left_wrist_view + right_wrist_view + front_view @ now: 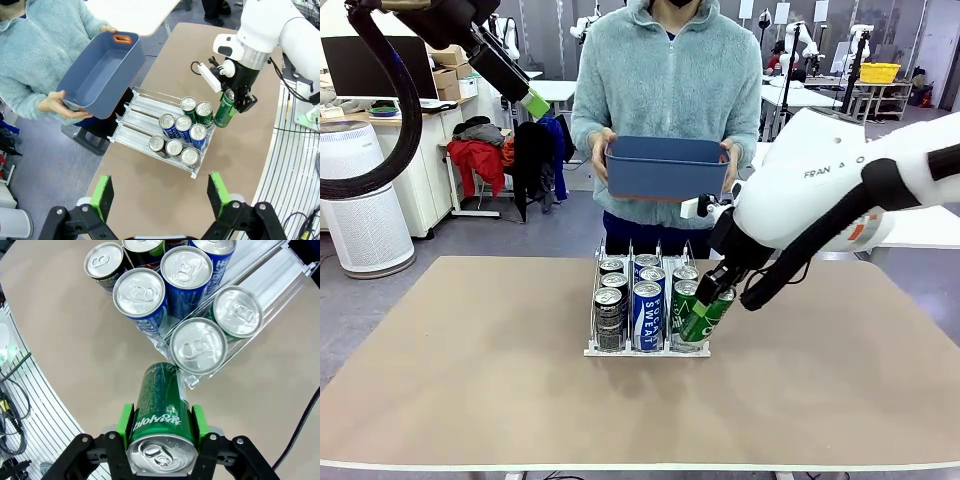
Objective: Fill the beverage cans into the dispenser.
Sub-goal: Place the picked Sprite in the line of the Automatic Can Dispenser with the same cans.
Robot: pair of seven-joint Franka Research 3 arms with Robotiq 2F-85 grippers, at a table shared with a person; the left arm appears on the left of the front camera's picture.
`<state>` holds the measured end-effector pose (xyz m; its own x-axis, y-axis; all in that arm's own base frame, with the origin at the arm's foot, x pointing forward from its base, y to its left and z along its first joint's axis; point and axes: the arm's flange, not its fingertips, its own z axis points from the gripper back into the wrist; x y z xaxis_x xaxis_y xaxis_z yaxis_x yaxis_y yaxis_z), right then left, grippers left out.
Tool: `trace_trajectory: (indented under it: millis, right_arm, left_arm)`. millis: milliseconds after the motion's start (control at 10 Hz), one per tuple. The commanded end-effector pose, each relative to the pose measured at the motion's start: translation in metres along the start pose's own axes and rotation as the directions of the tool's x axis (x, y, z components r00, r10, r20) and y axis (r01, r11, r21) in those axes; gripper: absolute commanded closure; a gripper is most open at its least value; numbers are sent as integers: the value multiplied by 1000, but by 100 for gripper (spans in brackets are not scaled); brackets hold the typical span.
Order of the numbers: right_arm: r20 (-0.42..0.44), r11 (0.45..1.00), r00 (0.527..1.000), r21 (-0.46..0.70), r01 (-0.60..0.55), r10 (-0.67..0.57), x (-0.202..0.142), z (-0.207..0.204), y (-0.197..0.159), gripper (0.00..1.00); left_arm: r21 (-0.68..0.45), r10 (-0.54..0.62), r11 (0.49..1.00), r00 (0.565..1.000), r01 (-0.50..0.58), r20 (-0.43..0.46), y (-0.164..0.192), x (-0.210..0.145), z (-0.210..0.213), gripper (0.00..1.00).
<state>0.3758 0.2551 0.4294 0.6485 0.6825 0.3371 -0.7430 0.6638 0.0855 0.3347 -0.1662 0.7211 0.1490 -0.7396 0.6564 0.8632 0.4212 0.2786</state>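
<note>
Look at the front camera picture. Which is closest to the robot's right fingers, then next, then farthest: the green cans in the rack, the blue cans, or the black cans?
From the right gripper:
1. Green cans, in the rack's right lane, right beside it.
2. Blue cans, middle lane.
3. Black cans, left lane, farthest.

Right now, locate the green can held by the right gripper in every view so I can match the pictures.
Front view: green can tilted, right of centre, beside the dispenser front right corner, shut in the right gripper.
Left wrist view: upper right, just right of the rack.
Right wrist view: bottom centre, between the green pads.
Shared landmark: the dispenser's green-can lane.
</note>
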Motion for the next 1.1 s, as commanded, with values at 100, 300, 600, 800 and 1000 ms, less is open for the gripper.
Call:
trace_trajectory:
  millis: [100,300,600,800,1000]
  right_arm:
    - [31,998,998,-21,-59,60,22,-11,-20,42]
    - [51,993,992,-40,-114,116,30,-12,-26,42]
    - [67,991,989,-49,-128,131,42,-18,-33,42]
    - [98,992,988,-48,-118,122,47,-21,-36,42]
    - [91,989,987,-67,-129,135,51,-24,-38,42]
  left_arm:
    - [-4,2,1000,1000,-2,-4,0,-2,-1,0]
    - [-4,2,1000,1000,-2,-4,0,-2,-1,0]
    - [-4,2,1000,1000,-2,-4,0,-2,-1,0]
    - [-4,2,1000,1000,-2,-4,0,-2,-1,0]
    - [-4,2,1000,1000,-2,-4,0,-2,-1,0]
